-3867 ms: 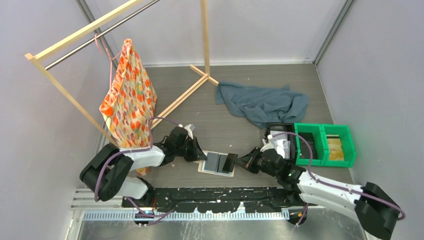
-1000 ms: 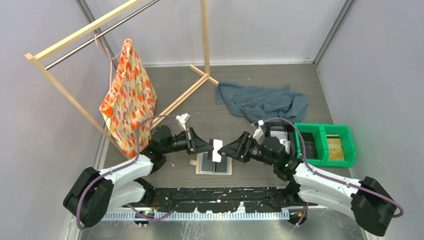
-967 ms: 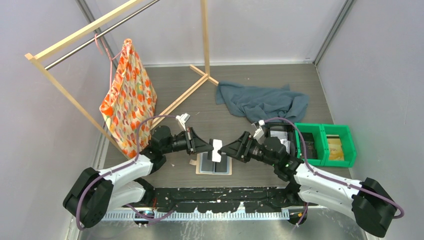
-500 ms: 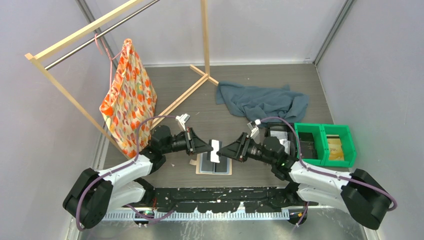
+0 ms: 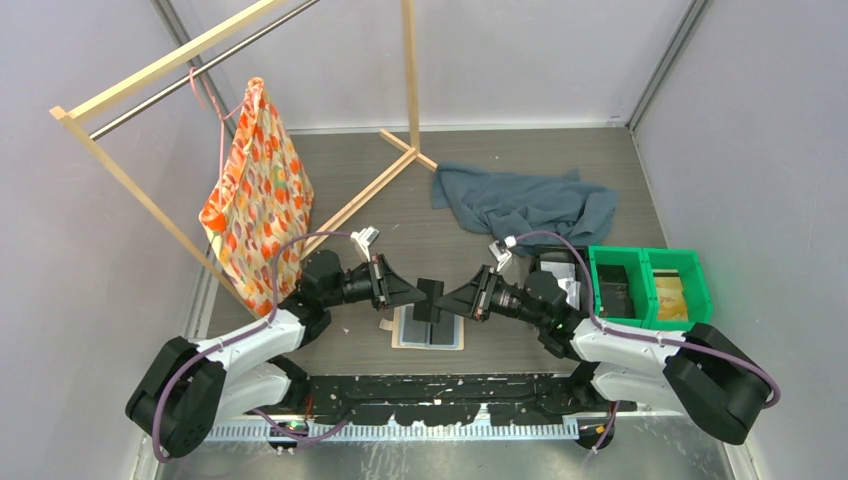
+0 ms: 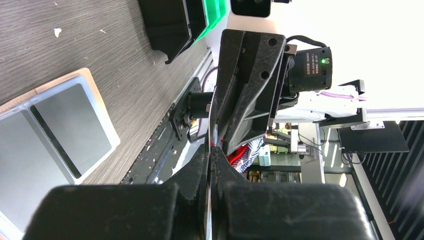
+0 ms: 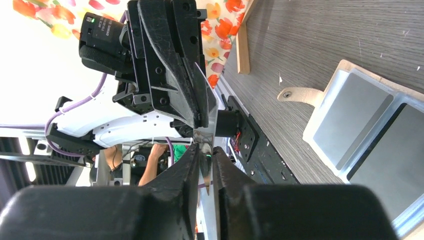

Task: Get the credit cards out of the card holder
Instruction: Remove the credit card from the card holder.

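- Credit card [image 5: 430,293] — held in the air between the two grippers, over the card holder [image 5: 432,328], which lies open and flat on the table [image 5: 480,260] near the arm bases.
- Left gripper [image 5: 417,291]: jaws pressed together on one edge of the card.
- Right gripper [image 5: 446,299]: jaws a narrow slit apart, with the opposite edge of the card inside. Whether the pads are pressing on it cannot be told.
- Risk: a hand-over is judged to be in progress. If the left side is released before the right side bites, the card would be dropped, probably onto the holder or the table.
- Risk: only a little of each edge is caught. If both ends are clamped and either arm is pulled, the card could be bent or dragged out of the pads.
- Risk: the card face is glossy, so a shallow grip could let it twist or slide.
- Card: thin, dark and stiff-looking, seen as a bare line edge-on in the left wrist view and as a narrow, slanted strip in the right.
- Holder: flat, with a tan rim, pale blue-grey pockets with rounded corners, and a small tan tab [image 7: 295,94] with a stud.
- One pocket reads darker from above — possibly another card, but this cannot be confirmed.
- Table: matte grey wood grain.
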Motion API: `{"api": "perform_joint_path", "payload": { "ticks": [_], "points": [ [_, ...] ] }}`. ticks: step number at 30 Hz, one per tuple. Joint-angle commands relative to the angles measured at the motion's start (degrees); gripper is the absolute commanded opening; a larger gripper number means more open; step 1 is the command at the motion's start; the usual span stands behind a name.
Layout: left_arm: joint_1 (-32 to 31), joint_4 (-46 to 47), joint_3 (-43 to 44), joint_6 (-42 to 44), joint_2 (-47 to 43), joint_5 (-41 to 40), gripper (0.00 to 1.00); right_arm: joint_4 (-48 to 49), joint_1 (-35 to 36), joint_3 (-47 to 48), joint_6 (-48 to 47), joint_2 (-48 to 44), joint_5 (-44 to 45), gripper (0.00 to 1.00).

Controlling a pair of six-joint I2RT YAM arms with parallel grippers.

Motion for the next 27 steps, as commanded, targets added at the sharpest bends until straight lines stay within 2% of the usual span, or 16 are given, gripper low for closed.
{"api": "perform_joint_path", "payload": {
  "ticks": [1, 6, 10, 11, 15, 17, 19, 24, 27],
  "points": [
    [0.26, 1.39, 1.5, 0.18, -0.06, 0.84, 0.01, 6.45, -0.11, 1.36, 0.7, 0.83, -2.42, 0.18],
    [0.33, 1.61, 1.51, 0.0, 0.23, 0.71, 0.01, 8.61, -0.1, 1.15, 1.65, 2.49, -3.23, 0.13],
    [0.33, 1.51, 1.42, 0.09, 0.23, 0.69, 0.01, 10.57, -0.1, 1.11, 2.32, 3.45, -3.69, 0.01],
    [0.32, 1.44, 1.42, 0.09, 0.23, 0.67, 0.01, 10.73, -0.1, 0.97, 2.46, 3.58, -3.35, 0.01],
    [0.35, 1.43, 1.38, 0.09, 0.15, 0.84, 0.01, 10.59, -0.11, 1.01, 2.46, 3.26, -3.38, 0.03],
    [0.32, 1.47, 1.42, 0.09, 0.05, 0.79, 0.01, 10.12, -0.14, 1.38, 2.44, 3.49, -3.92, 0.16],
    [0.32, 1.41, 1.5, 0.03, 0.03, 0.89, 0.01, 10.39, -0.1, 1.7, 2.37, 3.77, -4.38, 0.21],
    [0.32, 1.69, 1.47, 0.01, 0.22, 0.96, 0.01, 11.14, -0.1, 1.77, 2.51, 4.57, -4.24, 0.22],
    [0.34, 1.75, 1.22, 0.04, 0.32, 1.0, 0.01, 11.5, -0.09, 1.69, 2.61, 4.75, -4.03, 0.13]
  ]
}}
